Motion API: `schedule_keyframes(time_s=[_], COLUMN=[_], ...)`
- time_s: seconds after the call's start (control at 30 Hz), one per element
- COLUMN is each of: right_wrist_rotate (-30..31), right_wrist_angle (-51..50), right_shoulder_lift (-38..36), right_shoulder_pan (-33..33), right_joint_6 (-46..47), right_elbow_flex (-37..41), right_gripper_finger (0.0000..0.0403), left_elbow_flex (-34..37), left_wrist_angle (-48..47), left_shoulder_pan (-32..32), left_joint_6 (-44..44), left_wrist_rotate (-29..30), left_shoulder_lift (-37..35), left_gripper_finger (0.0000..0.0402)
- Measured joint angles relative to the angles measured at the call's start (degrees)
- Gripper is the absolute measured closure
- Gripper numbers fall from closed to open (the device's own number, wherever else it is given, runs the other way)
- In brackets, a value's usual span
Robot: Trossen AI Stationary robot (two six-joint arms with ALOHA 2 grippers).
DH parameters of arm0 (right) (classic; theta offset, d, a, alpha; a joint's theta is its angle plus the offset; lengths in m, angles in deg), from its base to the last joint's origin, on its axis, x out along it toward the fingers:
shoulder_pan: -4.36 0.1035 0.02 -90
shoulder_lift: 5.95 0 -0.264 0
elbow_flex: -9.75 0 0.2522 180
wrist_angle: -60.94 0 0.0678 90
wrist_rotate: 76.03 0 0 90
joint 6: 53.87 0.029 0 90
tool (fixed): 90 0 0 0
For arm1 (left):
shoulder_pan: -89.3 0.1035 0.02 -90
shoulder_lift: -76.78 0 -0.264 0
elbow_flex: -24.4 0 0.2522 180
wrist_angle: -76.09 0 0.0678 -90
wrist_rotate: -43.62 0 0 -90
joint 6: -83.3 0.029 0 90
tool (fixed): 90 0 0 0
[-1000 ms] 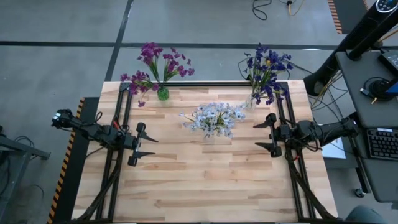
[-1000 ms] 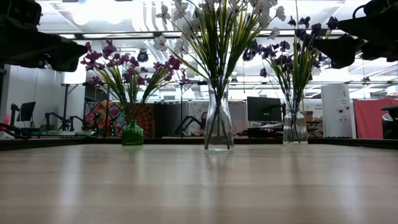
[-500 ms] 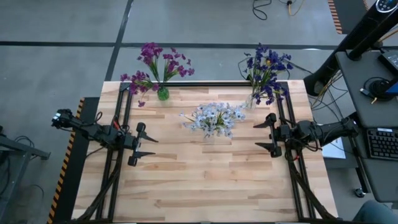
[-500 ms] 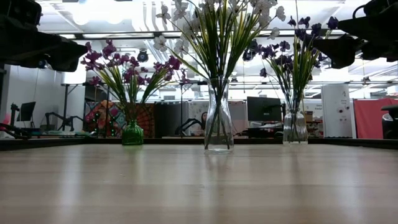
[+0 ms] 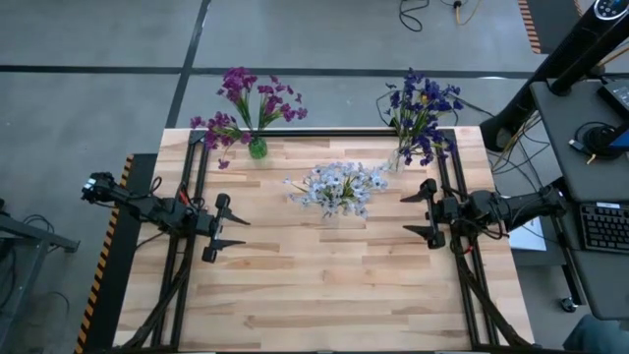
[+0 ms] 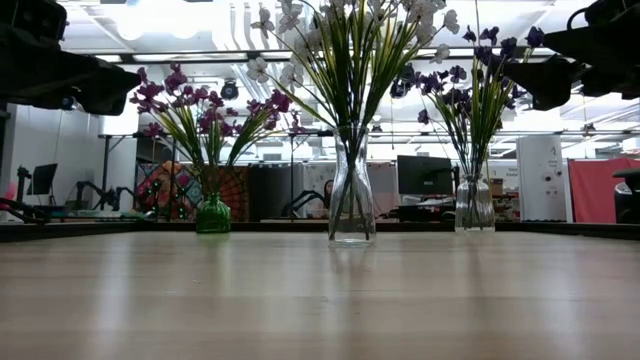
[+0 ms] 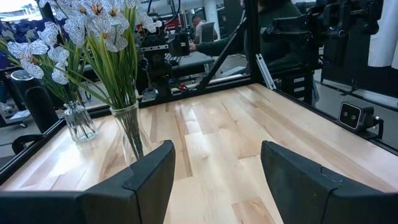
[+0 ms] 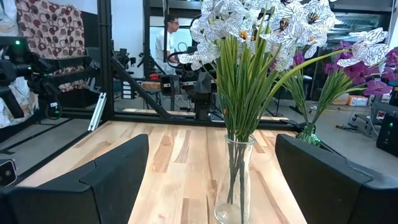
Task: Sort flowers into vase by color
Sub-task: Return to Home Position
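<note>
Three glass vases (image 6: 351, 200) hold everything: magenta-purple artificial sprays (image 5: 246, 98) far-left, white sprays (image 5: 339, 187) centre, blue-violet sprays (image 5: 421, 108) far-right. I see left pincer (image 5: 244, 232), right pincer (image 5: 405, 214) spread, empty. Light, floppy stuff; I'd pinch stems low.

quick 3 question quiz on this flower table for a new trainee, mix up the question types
1. True or false: the magenta flowers stand in a clear vase.
2. Which flowers stand nearest the middle of the table? A) magenta B) white C) blue
3. Fill in: the left pincer and the right pincer are both ___, holding nothing.
Key: 1 false, they are in the green vase. 2 B, the white flowers. 3 open.
</note>
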Motion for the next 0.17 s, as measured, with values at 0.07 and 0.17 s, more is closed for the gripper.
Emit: schedule_keyframes(time_s=[0.07,0.17], right_wrist_rotate=[0.0,0.0], right_wrist_angle=[0.0,0.0], right_shoulder_lift=[0.0,0.0], right_shoulder_pan=[0.0,0.0], right_joint_6=[0.0,0.0], right_elbow_flex=[0.0,0.0], right_gripper_finger=[0.0060,0.0060], left_elbow_flex=[0.0,0.0], left_wrist_angle=[0.0,0.0], left_shoulder_pan=[0.0,0.0], left_joint_6=[0.0,0.0], left_wrist_rotate=[0.0,0.0], left_shoulder_lift=[0.0,0.0], left_gripper_finger=[0.0180,0.0180])
